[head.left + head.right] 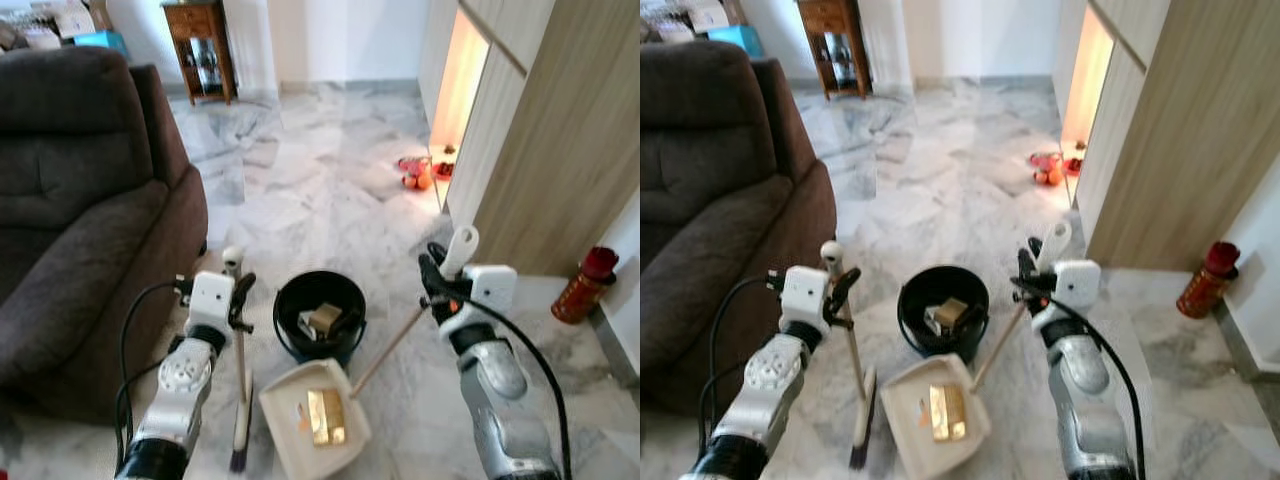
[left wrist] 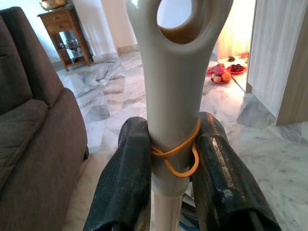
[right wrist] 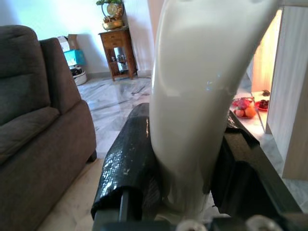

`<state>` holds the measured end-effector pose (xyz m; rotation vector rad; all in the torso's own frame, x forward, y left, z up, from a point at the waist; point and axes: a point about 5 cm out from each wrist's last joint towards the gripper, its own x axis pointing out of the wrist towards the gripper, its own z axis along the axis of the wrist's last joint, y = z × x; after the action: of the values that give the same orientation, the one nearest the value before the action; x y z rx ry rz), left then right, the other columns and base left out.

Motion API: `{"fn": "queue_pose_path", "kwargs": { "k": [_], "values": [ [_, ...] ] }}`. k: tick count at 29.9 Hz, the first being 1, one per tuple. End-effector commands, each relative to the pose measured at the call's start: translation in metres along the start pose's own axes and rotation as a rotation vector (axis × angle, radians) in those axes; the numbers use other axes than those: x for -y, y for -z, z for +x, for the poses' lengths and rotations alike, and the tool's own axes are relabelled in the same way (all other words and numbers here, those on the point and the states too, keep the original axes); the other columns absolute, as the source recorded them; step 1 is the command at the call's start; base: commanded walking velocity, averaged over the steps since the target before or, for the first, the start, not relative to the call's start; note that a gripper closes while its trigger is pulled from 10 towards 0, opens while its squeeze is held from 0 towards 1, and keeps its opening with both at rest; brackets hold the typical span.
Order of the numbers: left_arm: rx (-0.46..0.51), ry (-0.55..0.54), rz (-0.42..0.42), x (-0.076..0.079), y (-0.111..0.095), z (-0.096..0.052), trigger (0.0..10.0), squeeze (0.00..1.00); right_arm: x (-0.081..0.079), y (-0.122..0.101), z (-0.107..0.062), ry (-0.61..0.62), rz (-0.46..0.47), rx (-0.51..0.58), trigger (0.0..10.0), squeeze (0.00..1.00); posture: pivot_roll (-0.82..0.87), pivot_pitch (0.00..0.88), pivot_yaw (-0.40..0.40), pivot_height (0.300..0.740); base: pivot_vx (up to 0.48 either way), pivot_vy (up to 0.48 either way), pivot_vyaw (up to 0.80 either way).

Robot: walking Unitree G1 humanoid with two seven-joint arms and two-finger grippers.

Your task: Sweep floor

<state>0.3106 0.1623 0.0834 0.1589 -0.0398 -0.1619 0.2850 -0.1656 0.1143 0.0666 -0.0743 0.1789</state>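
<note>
The left gripper (image 1: 238,290) is closed around the pale handle of a broom (image 1: 240,400), whose bristles rest on the marble floor (image 1: 320,190) beside a brown sofa (image 1: 80,210). An orange rubber band (image 2: 175,154) circles the handle between the fingers (image 2: 127,187). The right gripper (image 1: 440,278) clamps the white grip of a dustpan (image 1: 315,418), which lies on the floor holding yellowish scraps and touches a black bucket (image 1: 320,312). A red bottle (image 1: 583,285) stands by the wooden cabinet (image 1: 550,140).
</note>
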Motion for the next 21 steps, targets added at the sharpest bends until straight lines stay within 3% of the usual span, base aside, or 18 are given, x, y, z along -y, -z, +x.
{"fn": "queue_pose_path", "kwargs": {
  "k": [1, 12, 21],
  "values": [
    [0.041, -0.001, 0.025, -0.003, -0.008, 0.004, 10.0, 0.0, -0.004, -0.018, 0.003, -0.024, 0.008, 0.065, 10.0, 0.0, 0.01, 0.0, 0.078, 0.74, 0.0, 0.0, 0.0],
    [0.039, 0.0, 0.024, -0.004, -0.008, 0.004, 10.0, 0.0, -0.009, -0.055, -0.002, -0.057, 0.018, 0.135, 10.0, 0.0, 0.0, 0.0, 0.08, 0.74, 0.0, 0.0, 0.0],
    [0.036, 0.002, 0.024, -0.004, -0.007, 0.005, 10.0, 0.0, -0.01, -0.072, -0.007, -0.082, 0.039, 0.16, 10.0, 0.0, -0.01, 0.0, 0.083, 0.74, 0.0, 0.0, 0.0]
  ]
}}
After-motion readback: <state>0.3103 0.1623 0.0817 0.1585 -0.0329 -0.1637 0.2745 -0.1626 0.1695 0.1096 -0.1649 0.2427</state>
